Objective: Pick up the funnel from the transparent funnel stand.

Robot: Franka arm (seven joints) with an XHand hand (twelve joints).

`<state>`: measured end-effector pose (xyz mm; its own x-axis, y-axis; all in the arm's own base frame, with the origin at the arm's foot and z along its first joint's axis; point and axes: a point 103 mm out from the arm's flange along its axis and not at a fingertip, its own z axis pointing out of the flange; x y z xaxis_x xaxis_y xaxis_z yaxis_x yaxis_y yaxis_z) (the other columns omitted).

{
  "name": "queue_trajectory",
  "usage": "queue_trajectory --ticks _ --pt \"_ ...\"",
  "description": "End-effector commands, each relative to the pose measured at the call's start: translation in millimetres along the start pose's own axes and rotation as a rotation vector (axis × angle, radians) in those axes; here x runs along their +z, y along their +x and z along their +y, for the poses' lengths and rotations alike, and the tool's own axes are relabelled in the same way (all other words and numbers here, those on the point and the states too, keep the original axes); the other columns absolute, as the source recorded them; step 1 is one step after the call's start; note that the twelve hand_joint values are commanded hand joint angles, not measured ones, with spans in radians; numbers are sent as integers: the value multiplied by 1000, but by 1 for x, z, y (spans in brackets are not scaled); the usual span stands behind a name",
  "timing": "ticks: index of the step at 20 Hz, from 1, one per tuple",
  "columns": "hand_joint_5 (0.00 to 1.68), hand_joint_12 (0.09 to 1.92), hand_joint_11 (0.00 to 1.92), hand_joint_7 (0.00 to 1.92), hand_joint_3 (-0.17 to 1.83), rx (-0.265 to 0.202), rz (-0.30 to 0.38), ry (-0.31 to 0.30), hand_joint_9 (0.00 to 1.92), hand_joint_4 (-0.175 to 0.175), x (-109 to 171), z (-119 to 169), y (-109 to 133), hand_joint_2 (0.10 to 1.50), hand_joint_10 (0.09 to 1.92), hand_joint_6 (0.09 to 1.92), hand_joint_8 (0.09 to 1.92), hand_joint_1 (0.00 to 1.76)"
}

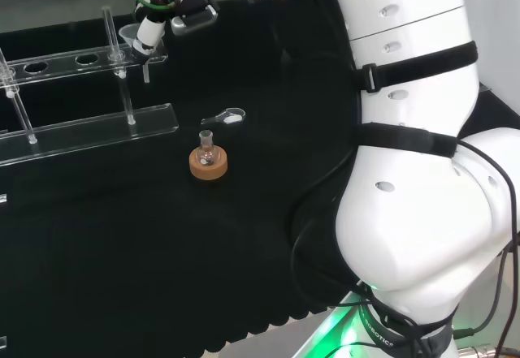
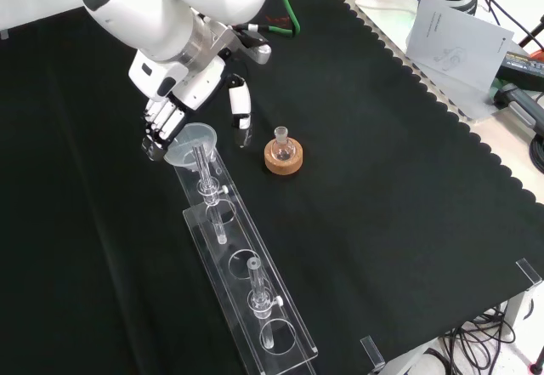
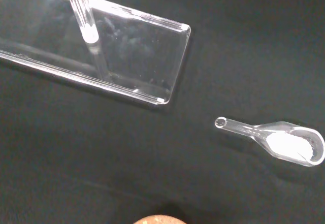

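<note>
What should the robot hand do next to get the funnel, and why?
Probably curl its fingers round the funnel. The robot hand is already right beside its rim, and the funnel sits in the transparent funnel stand, so gripping seems to come before lifting.

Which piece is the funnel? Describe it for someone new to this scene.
Find the long clear stand lying across the black cloth in the front view. At its far end, beside the hand, sits the funnel: the one cone-shaped piece, unlike the thin upright rods.

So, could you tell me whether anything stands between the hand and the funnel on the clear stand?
Nothing visible does. In the front view the hand is already at the rim of the funnel, which sits at the end of the transparent stand. The flask on its cork ring stands off to the side.
</note>
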<state>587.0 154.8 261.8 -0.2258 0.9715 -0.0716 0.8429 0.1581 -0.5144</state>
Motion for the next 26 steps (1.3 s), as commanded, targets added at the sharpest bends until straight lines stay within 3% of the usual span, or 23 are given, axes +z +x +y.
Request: queue_trajectory --ticks 1,5,9,10,12,13,14,18,26 --pt "28 1537 230 0 230 -1 -1 -55 15 -38 -9 10 13 754 896 87 323 605" --pt "31 1535 233 0 231 -8 4 -71 15 -39 -10 7 10 754 898 87 326 607" --pt "31 1534 234 0 232 -13 -7 -54 15 -39 -13 6 10 754 899 87 326 609" --pt "31 1534 234 0 232 -4 -10 -45 15 -39 -26 -1 12 753 900 87 325 609" --pt "31 1533 235 0 232 7 -29 -28 15 -39 -28 1 23 753 900 87 324 609" --pt "31 1533 236 0 232 1 -7 -30 16 -39 -23 -3 1 752 900 87 324 609" --pt "32 1533 236 0 233 -2 0 -30 17 -39 -20 -3 -5 752 901 87 324 608" --pt "32 1532 238 0 233 -26 49 -63 22 -39 -5 3 -10 751 903 87 323 606" --pt "37 1528 247 0 239 -34 70 -93 41 -40 3 6 -17 749 903 87 346 604"
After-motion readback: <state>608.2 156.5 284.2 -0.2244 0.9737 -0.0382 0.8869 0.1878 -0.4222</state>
